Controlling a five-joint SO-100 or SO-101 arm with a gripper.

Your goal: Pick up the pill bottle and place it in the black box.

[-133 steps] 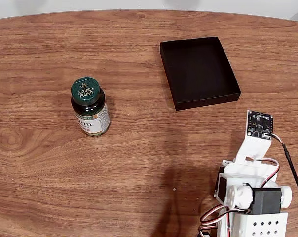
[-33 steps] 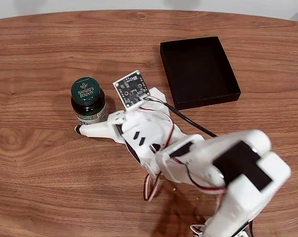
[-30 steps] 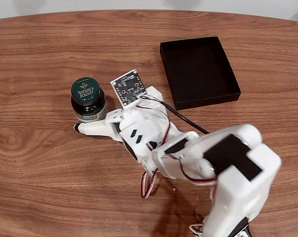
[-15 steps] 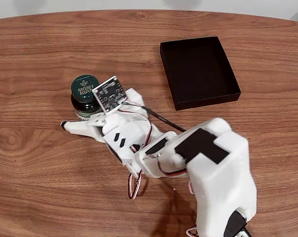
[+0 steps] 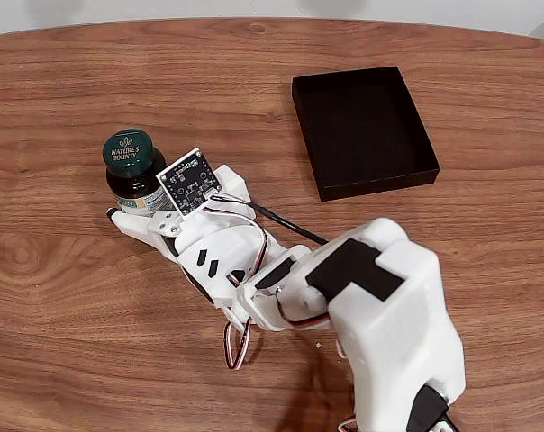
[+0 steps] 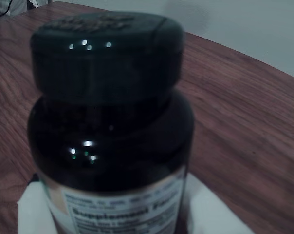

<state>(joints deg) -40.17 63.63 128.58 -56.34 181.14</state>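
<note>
The pill bottle (image 5: 126, 166), dark green with a "Nature's Bounty" cap, stands upright on the wood table (image 5: 74, 81) at the left in the fixed view. My gripper (image 5: 133, 202) reaches it from the right; one white finger (image 5: 137, 223) lies along its near side, and the other is hidden behind the wrist camera board (image 5: 189, 181). In the wrist view the pill bottle (image 6: 110, 131) sits very close, with white fingers (image 6: 32, 209) touching its label on both sides, so my gripper (image 6: 113, 222) is shut on it. The black box (image 5: 362, 130) lies at the upper right, holding nothing.
My white arm (image 5: 362, 315) stretches from the bottom right across the table's middle, with a black cable (image 5: 285, 225) trailing from the camera board. The table's curved far edge runs along the top of the fixed view.
The arm swung out from the bottom right and reached the bottle. In the last half second the gripper moved left and the bottle shifted left with it.
</note>
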